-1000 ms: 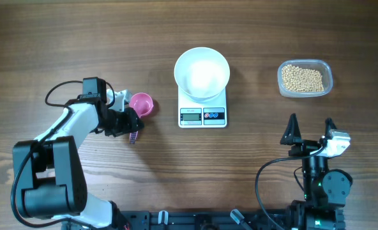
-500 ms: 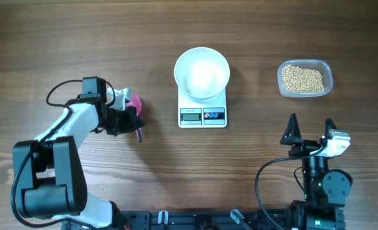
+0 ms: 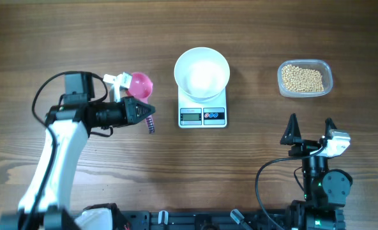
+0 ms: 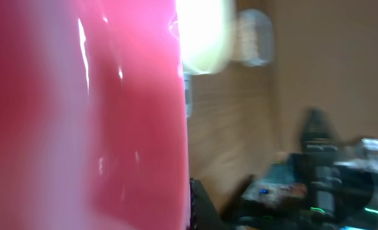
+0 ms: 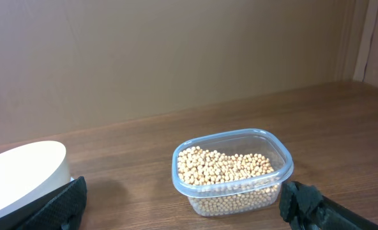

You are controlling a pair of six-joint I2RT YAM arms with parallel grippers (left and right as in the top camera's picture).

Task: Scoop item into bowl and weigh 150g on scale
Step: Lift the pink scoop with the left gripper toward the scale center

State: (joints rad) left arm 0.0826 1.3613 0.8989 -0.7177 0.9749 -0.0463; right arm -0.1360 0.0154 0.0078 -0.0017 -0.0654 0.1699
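Left claw (image 3: 143, 114) pinches pink scoop (image 3: 142, 85), left of scale (image 3: 203, 114). Right claw (image 3: 311, 130) spread wide near bench (image 3: 240, 166) front edge.

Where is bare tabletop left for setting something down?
Free: between the scale and the bean tub; the strip in front of the scale, up to the right gripper. Crowded: left of the scale, where the left gripper holds the pink scoop.

We count one white bowl (image 3: 202, 76), one scale (image 3: 202, 116), one clear tub (image 3: 329, 78), one pink scoop (image 3: 140, 85), and beans (image 3: 302, 79) in the tub far too many to number.
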